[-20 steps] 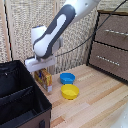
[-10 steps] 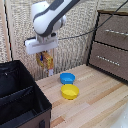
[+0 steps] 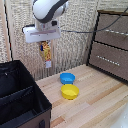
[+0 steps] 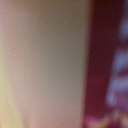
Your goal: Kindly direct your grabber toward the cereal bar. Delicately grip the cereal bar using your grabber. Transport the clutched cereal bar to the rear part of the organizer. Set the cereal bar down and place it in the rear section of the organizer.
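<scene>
The cereal bar [image 3: 45, 52], a yellow-orange carton with printed pictures, hangs upright below my grabber [image 3: 44, 43], high above the table. The grabber's fingers are shut on its upper end. The organizer [image 3: 20, 97], a large black box with inner dividers, stands at the exterior view's lower left, below and to the left of the carton. The wrist view is a blurred close-up of cream and dark red surfaces; the carton fills it and nothing else can be told there.
A blue bowl [image 3: 67, 78] and a yellow bowl [image 3: 70, 91] sit on the wooden table to the right of the organizer. A brown wooden drawer cabinet [image 3: 110, 45] stands at the exterior view's right. A wicker screen forms the back wall.
The grabber has risen from near the table to high above it, carrying the cereal bar up with it, and stays roughly over the same spot beside the organizer.
</scene>
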### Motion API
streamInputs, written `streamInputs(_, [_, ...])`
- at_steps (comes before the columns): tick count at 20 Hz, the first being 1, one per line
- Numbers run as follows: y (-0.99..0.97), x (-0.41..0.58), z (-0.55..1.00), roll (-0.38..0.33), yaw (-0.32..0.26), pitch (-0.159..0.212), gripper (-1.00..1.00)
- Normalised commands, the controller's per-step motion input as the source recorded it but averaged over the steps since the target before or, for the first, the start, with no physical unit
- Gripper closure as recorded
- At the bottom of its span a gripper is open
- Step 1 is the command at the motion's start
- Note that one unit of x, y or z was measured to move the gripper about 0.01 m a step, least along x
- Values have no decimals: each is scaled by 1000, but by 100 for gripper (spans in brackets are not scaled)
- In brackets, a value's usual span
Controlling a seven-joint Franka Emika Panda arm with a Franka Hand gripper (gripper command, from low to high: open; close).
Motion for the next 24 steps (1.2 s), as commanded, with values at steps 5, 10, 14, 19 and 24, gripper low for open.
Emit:
streamInputs(5, [111, -19, 689, 0, -310, -42, 100])
streamInputs(10, [79, -18, 633, 13, -318, -31, 100])
streamInputs(14, [117, -6, 381, 86, -297, 0, 100])
streamInputs(19, [107, -1, 329, 182, -281, 0, 100])
streamInputs(24, [55, -1, 336, 235, -283, 0, 100])
